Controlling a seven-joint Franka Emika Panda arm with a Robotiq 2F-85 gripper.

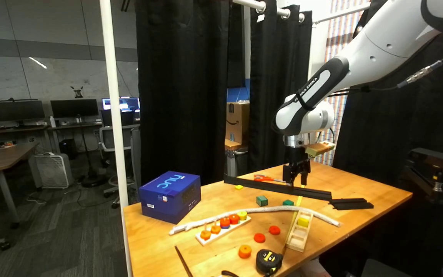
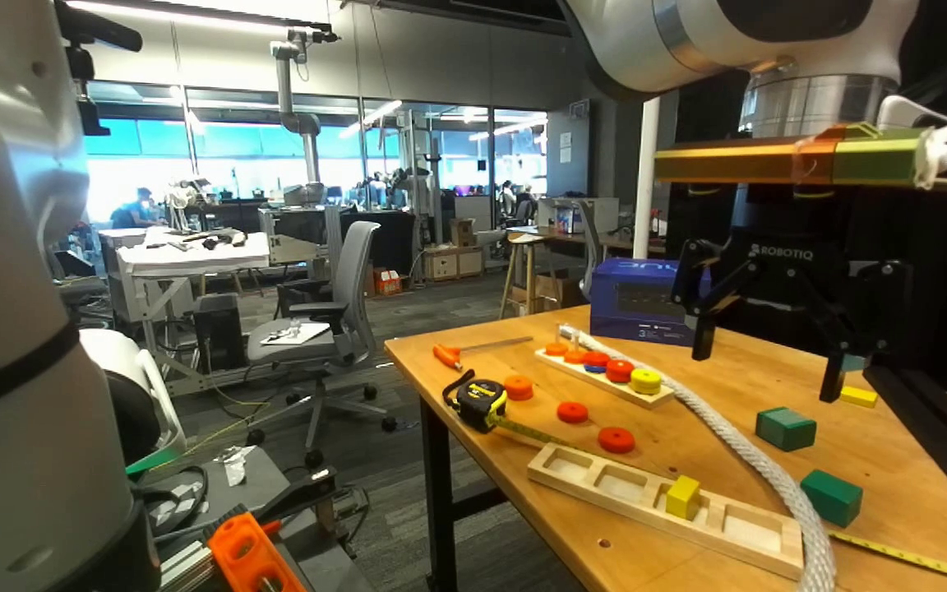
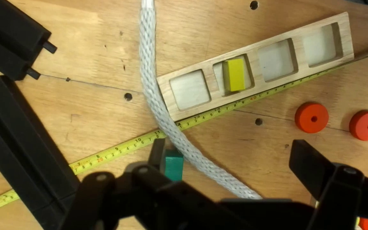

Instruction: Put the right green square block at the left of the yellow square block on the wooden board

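Note:
The right green block point(image 1: 288, 202) lies on the table beside the white rope; it also shows in an exterior view point(image 2: 832, 498) and in the wrist view point(image 3: 173, 166), partly hidden by a finger. A second green block point(image 1: 262, 200) lies nearby. The yellow block point(image 2: 683, 498) sits tilted in a recess of the wooden board point(image 2: 646, 515); other recesses hold nothing. The yellow block point(image 3: 235, 75) and board point(image 3: 190, 110) are ahead of the fingers in the wrist view. My gripper point(image 2: 766, 370) is open and empty above the table; its fingers point(image 3: 228, 148) are wide apart.
A white rope point(image 3: 160, 102) and yellow tape point(image 3: 133, 145) run beside the board. Black bars point(image 3: 21, 150) lie at one side. Red discs point(image 2: 616, 440), a ring plank point(image 2: 654, 401), a tape measure point(image 2: 480, 403), a flat yellow piece point(image 1: 239, 187) and a blue box point(image 1: 171, 198) are on the table.

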